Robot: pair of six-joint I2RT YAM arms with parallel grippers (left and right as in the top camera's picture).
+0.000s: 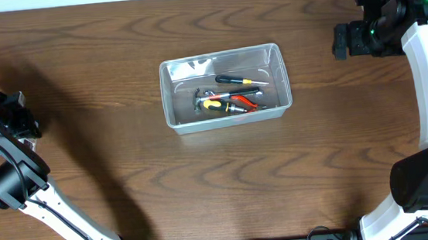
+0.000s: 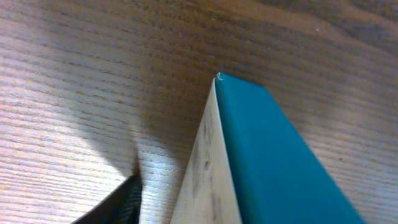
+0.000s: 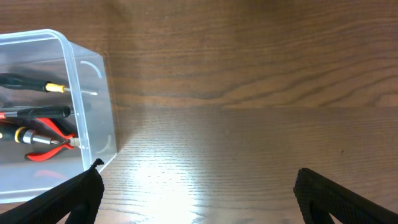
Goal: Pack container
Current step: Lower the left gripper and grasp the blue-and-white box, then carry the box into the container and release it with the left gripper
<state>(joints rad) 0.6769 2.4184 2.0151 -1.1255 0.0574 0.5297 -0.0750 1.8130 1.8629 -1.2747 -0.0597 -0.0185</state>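
Observation:
The clear plastic container (image 1: 223, 86) stands at the table's middle and holds several hand tools: a black-and-yellow screwdriver (image 1: 240, 79), red-handled pliers (image 1: 237, 105) and others. Its right end also shows in the right wrist view (image 3: 93, 106). My right gripper (image 1: 343, 40) is to the container's right, open and empty (image 3: 199, 202). My left gripper (image 1: 21, 115) is at the table's far left. In the left wrist view one dark finger (image 2: 121, 205) shows beside a blue-and-white box (image 2: 249, 162). A strip of wood shows between them, and the other finger is hidden.
Brown wooden table (image 1: 126, 182). The arm bases stand at the front edge, left and right. Only a bit of the blue-and-white box shows in the overhead view.

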